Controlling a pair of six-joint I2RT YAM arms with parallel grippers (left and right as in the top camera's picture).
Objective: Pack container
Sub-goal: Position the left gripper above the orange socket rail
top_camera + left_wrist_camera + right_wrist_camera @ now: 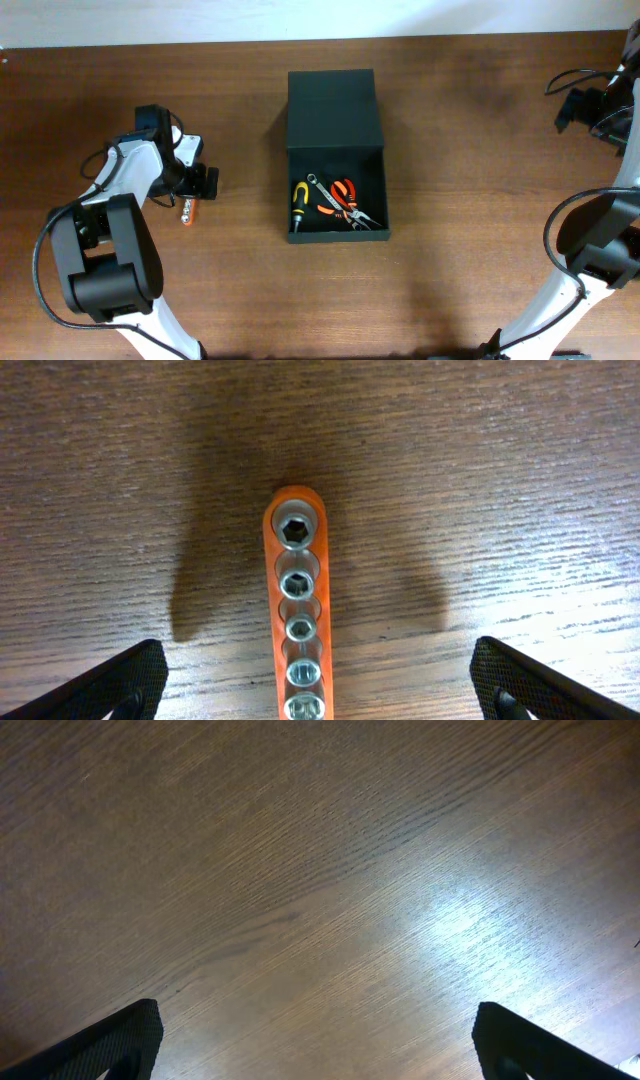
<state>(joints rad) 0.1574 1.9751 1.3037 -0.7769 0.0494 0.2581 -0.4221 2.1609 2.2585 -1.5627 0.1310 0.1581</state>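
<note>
Left tool (pixel 320 688), spread wide, hangs over an orange socket rail (pixel 297 610) lying on the worktop (pixel 500 480), right tool (pixel 320 1045) equally spread above the wood far right, while the container (pixel 332 108) sits open mid-worktop, hand tools (pixel 340 203) inside.

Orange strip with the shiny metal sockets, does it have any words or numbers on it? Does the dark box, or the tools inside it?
No text can be read anywhere.
The orange plastic strip of silver sockets: no lettering shows in the left wrist view.
The dark green-black rectangular container: plain.
The yellow-and-black screwdriver, silver wrench and orange-handled pliers: any marks are too small to read from overhead.
</note>
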